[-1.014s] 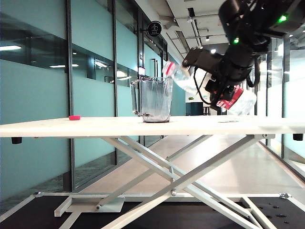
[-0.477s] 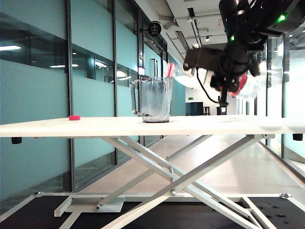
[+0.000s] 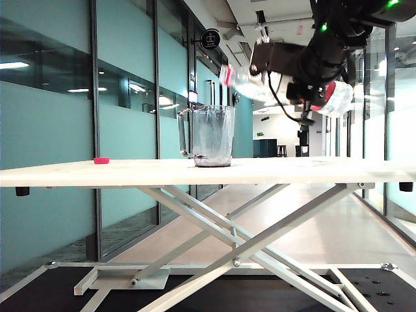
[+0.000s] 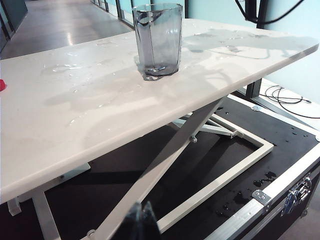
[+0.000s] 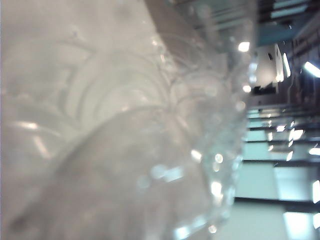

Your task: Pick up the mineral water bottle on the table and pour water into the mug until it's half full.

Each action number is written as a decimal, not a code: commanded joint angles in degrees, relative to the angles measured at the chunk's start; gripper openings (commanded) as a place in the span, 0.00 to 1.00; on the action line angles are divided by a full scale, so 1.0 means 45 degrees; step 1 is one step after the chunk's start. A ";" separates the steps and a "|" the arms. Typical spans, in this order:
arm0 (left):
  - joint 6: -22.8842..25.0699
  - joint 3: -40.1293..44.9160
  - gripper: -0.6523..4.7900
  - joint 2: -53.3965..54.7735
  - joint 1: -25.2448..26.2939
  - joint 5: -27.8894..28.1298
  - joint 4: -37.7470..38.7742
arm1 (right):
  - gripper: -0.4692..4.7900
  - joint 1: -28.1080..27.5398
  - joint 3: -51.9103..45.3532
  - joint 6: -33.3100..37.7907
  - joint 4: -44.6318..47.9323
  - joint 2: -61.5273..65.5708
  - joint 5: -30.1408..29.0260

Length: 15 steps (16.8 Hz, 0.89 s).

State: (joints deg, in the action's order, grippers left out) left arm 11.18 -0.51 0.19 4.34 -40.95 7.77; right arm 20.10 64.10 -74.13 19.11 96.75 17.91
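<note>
1. The right gripper (image 3: 305, 81) holds the mineral water bottle (image 3: 279, 88) by its body, fingers clamped around it, raised above the table (image 3: 292, 170) to the right of the mug (image 3: 209, 135).
2. The bottle lies nearly level, its neck with the pinkish-red ring just above and beside the mug's rim. In the right wrist view, clear plastic fills the frame.
3. The mug stands upright mid-table; its water level is hard to read.
4. To pour well, bring the mouth over the rim before tipping further, roll slowly, and watch the level; droplets on the tabletop suggest splashing is a risk.
5. The left gripper (image 4: 141, 222) hangs low, off the table, tips together, holding nothing.
6. A small red cap (image 3: 101, 160) lies far left.
</note>
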 commanded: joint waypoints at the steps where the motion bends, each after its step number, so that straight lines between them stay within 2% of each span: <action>1: 0.0107 -0.0015 0.11 0.0010 0.0010 -0.0049 0.0073 | 0.27 0.0015 0.0136 -0.1122 0.0559 -0.0160 0.0024; 6: 0.0189 -0.0015 0.11 0.0005 0.0010 -0.0049 0.0078 | 0.27 0.0015 0.0146 -0.2807 0.0534 -0.0170 0.0379; 15: 0.0194 -0.0015 0.11 0.0010 0.0010 -0.0053 0.0078 | 0.27 0.0015 0.0146 -0.2982 0.0583 -0.0277 0.0947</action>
State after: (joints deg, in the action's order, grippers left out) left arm 11.99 -0.51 0.19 4.34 -40.97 7.77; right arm 20.12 64.12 -87.74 18.57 96.49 21.91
